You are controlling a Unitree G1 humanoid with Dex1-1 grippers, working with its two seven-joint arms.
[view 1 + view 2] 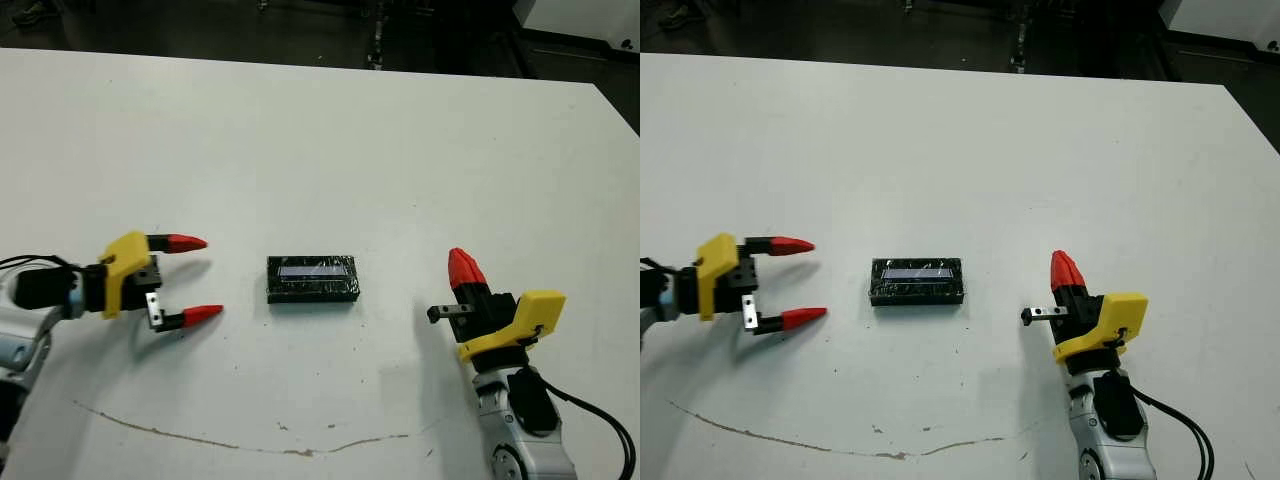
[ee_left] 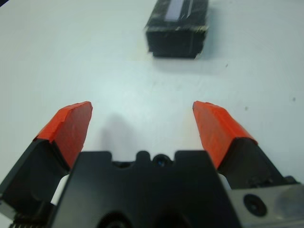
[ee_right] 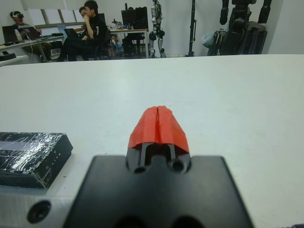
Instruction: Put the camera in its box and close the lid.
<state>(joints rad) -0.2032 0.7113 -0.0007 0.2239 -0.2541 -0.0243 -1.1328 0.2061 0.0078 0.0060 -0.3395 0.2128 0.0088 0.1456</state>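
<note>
**Lid on the table between my two pincers**

The white table [image 1: 330,130] fills nearly all I see, bare and bright, with a thin brownish line [image 1: 240,440] curving across its near edge. Beyond its far side, in my right wrist view, the room shows people seated at desks [image 3: 80,33] and dark stands and gear along the wall.

My left arm comes in low from the left side. My left pincer [image 1: 190,279] lies level above the table with its yellow block behind, and it is released: the two red fingertips [image 2: 71,126] stand wide apart with bare table between them, pointing toward the middle of the table.

My right arm rises from the near right corner, a black cable trailing beside it. My right pincer [image 1: 464,268] is clenched on nothing: the two red tips press together into one wedge, with only a thin seam between them in the wrist view. It points away from me across the table.

The lid [image 1: 312,279] lies flat on the table, roughly midway between the two pincers and apart from both. It is a glossy, crinkly black rectangle with a pale bluish strip [image 1: 315,269] along its top face. It sits straight ahead of my left fingertips, and off to the left of my right pincer. Whether the white box and the camera are under it I cannot tell; neither one shows.
</note>
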